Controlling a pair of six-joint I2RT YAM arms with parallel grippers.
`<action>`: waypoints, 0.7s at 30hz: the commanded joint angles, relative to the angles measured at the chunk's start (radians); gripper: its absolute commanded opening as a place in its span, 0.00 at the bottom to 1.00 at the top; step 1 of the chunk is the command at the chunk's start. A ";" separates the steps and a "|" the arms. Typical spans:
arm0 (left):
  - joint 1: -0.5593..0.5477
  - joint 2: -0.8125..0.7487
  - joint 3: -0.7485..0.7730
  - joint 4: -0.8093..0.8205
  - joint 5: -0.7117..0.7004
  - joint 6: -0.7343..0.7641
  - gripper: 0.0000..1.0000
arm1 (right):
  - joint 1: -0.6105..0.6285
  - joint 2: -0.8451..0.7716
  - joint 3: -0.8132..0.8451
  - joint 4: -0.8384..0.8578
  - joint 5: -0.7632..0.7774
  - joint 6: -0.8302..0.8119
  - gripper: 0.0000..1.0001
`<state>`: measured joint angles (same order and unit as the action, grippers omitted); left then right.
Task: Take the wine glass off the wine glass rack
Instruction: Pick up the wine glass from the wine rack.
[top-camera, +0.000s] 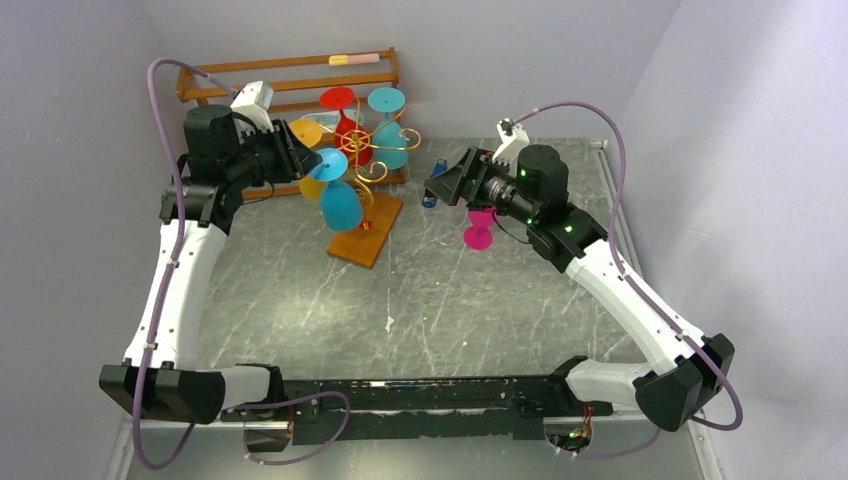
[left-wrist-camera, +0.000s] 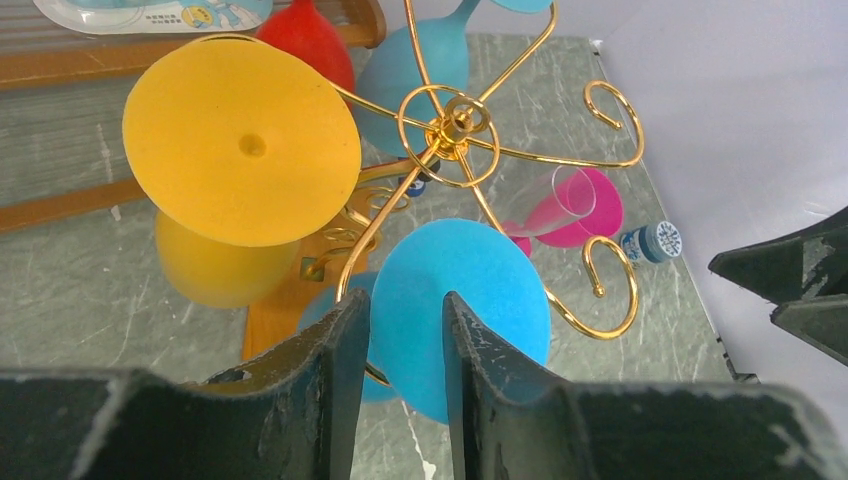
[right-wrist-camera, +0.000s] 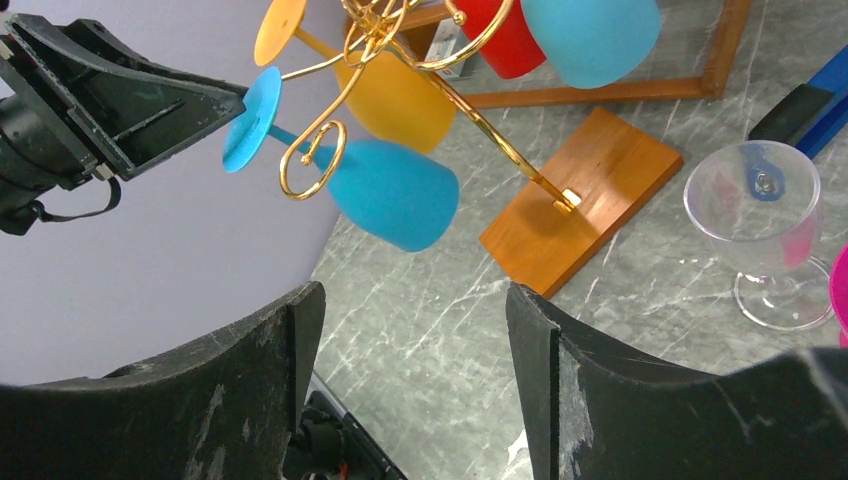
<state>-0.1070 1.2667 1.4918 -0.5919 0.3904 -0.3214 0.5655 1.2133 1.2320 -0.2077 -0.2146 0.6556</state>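
Left claw (left-wrist-camera: 402, 308) part-open — tips at blue wine glass (left-wrist-camera: 485, 285) foot.

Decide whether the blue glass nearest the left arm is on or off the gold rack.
On: the blue glass hangs bowl-down, its stem threaded through a scroll of the gold rack.

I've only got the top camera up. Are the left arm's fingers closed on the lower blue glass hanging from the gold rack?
Observer: No. On the left wrist camera the left fingers stand apart, and the foot of the blue glass shows face-on through the gap, beyond them.
Operator: Is the right arm holding anything?
Observer: No; the right fingers are wide apart with nothing between them.
Operator: Anything hidden under that arm?
Observer: A clear glass stands upright near the rack's wooden base, not touching it.
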 joint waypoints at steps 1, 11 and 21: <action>0.029 0.019 0.023 -0.105 0.115 0.019 0.37 | -0.004 -0.008 -0.005 0.010 -0.009 0.008 0.71; 0.077 0.042 0.035 -0.100 0.286 0.010 0.31 | -0.003 -0.003 -0.005 0.009 -0.015 0.010 0.71; 0.099 0.032 -0.001 -0.057 0.328 -0.030 0.19 | -0.004 0.001 -0.004 0.005 -0.019 0.008 0.71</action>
<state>-0.0200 1.2999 1.5124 -0.6331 0.6460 -0.3222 0.5655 1.2133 1.2320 -0.2077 -0.2218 0.6590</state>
